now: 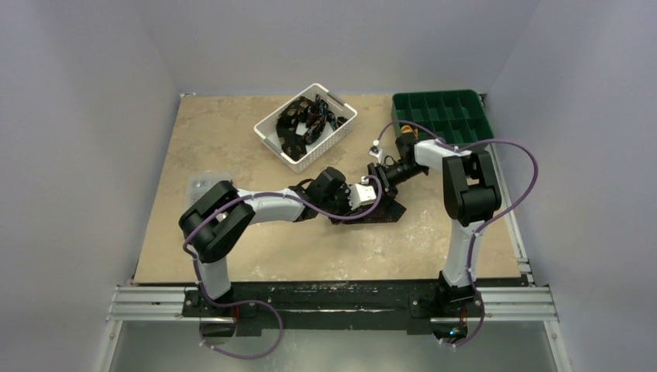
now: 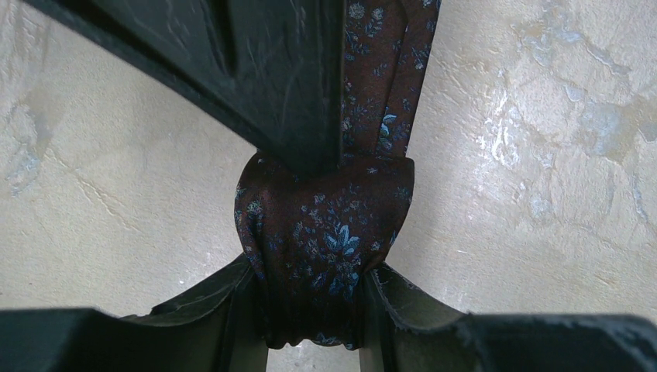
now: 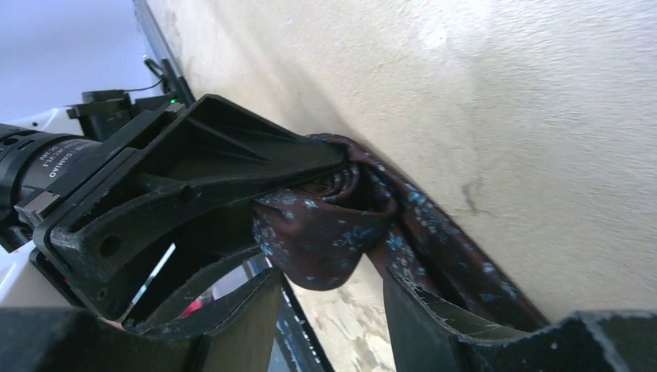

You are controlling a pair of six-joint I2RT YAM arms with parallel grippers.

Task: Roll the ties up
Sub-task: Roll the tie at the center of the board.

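Observation:
A dark brown tie with small blue flowers is partly wound into a roll [image 2: 325, 225] at mid-table [image 1: 383, 213]. My left gripper [image 2: 314, 310] is shut on the roll, with the fabric squeezed between its fingers. The unrolled tail [image 2: 387, 77] runs away flat on the table. My right gripper [image 3: 331, 298] is open just behind the roll [image 3: 321, 232], its fingers apart and not pinching the cloth. One right finger [image 2: 256, 70] lies across the top of the left wrist view. In the top view both grippers, left [image 1: 370, 203] and right [image 1: 377, 174], meet over the tie.
A white basket [image 1: 341, 132] holding more dark ties stands at the back centre. A green compartment tray [image 1: 442, 116] sits at the back right. The left arm's black finger [image 3: 217, 155] crowds the left of the right wrist view.

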